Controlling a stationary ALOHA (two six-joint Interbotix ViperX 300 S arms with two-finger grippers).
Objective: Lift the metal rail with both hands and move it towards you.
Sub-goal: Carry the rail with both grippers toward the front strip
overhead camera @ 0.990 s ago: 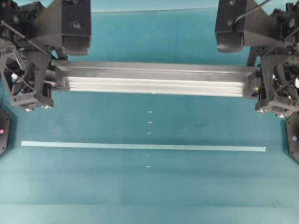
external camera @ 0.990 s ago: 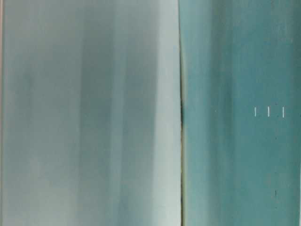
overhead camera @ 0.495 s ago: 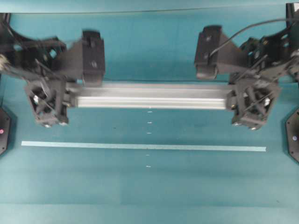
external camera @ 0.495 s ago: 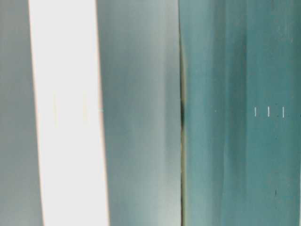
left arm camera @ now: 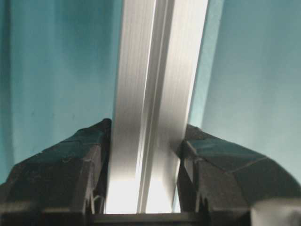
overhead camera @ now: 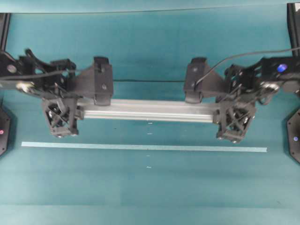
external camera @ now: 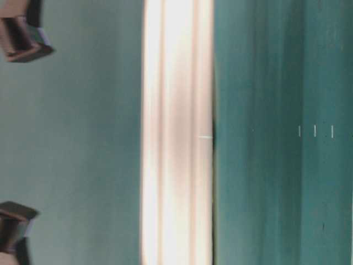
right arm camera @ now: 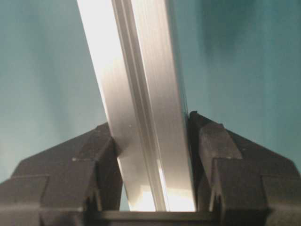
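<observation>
Spanning the middle of the overhead frame, the rail [overhead camera: 147, 110] runs level above the tape strip [overhead camera: 140, 147]. The left gripper [overhead camera: 61, 117] pinches its left end; the right gripper [overhead camera: 234, 120] pinches its right end, fingers [right arm camera: 96, 165] pressed against both sides.

You look down on a teal table surface [overhead camera: 150, 197] that fills the whole overhead view. A thin pale tape strip [overhead camera: 144, 147] runs straight across it from left to right. Small white tick marks [overhead camera: 149, 167] cross the strip in a short column at its middle.
</observation>
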